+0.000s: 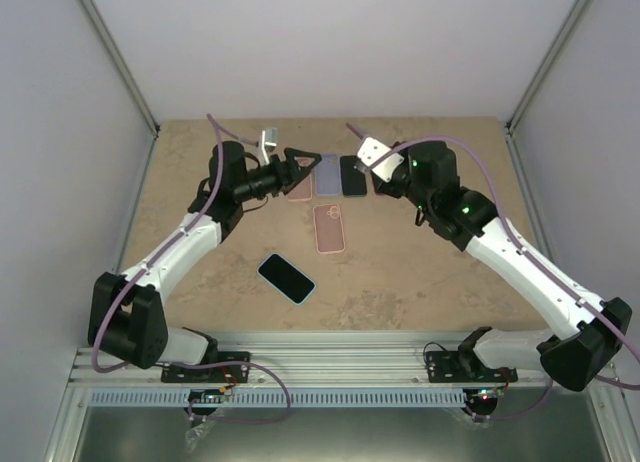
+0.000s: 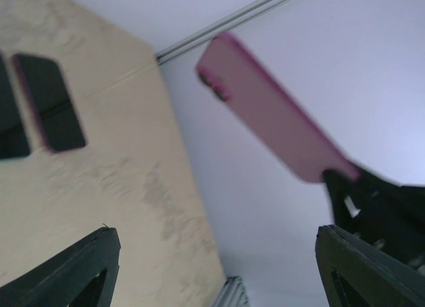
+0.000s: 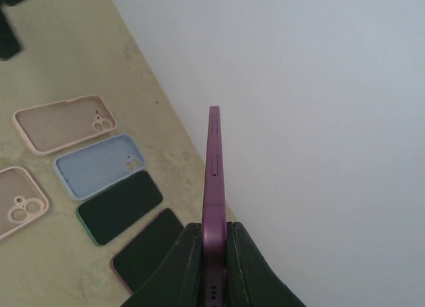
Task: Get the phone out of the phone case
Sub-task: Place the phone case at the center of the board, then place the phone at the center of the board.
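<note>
My right gripper [image 3: 214, 254] is shut on the bottom end of a phone in a magenta case [image 3: 214, 167], held edge-on above the table's far side. The left wrist view shows the same cased phone [image 2: 272, 114] in the air, with the right gripper's black fingers [image 2: 372, 194] at its lower end. My left gripper [image 2: 219, 267] is open and empty, its fingers [image 2: 80, 267] wide apart, below and short of the phone. In the top view the left gripper [image 1: 300, 162] and right gripper [image 1: 383, 174] face each other near the back of the table.
On the table lie a pink empty case [image 3: 63, 123], a light-blue empty case [image 3: 99, 165], two dark phones [image 3: 119, 206] [image 3: 147, 247] and another pink case [image 1: 329, 228]. A phone in a light-blue case [image 1: 286, 278] lies nearer the front. White walls enclose the table.
</note>
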